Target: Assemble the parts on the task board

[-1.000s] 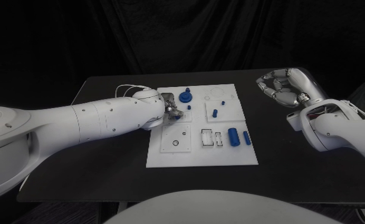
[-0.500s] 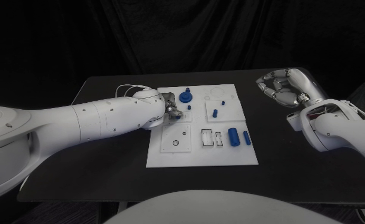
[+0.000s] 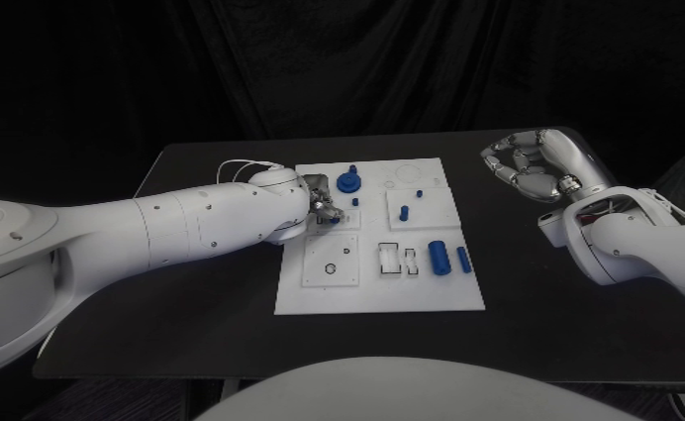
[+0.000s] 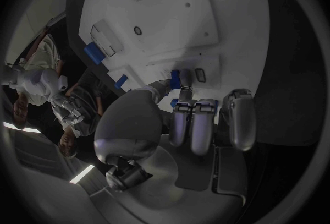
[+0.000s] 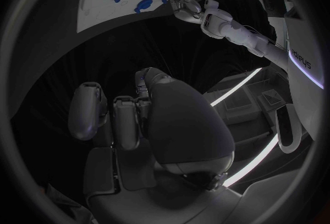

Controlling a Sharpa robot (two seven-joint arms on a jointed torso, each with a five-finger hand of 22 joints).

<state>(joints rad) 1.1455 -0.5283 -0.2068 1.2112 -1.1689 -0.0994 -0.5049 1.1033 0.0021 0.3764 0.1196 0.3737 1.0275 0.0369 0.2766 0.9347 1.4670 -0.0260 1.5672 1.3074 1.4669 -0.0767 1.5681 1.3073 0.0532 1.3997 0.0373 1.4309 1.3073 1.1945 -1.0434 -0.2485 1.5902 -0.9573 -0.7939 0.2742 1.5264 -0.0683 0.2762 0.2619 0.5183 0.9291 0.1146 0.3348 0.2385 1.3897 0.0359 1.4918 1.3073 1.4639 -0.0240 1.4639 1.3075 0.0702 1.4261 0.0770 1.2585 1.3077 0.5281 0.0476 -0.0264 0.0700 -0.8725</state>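
Holding: left hand (image 3: 323, 205) pinched a small blue peg (image 4: 176, 78) over the board's (image 3: 374, 292) left edge
Handling: looked light, stiff, slippery; best pinched mid-shaft
Right hand (image 3: 526, 165): curled in, nothing held, off the board's far right corner

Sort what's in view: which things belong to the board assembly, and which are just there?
Job:
task board
blue parts: large cylinder, slim pin, small peg, round piece
left hand, working at the board's far left
right hand, raised, holding nothing

Just there:
black table
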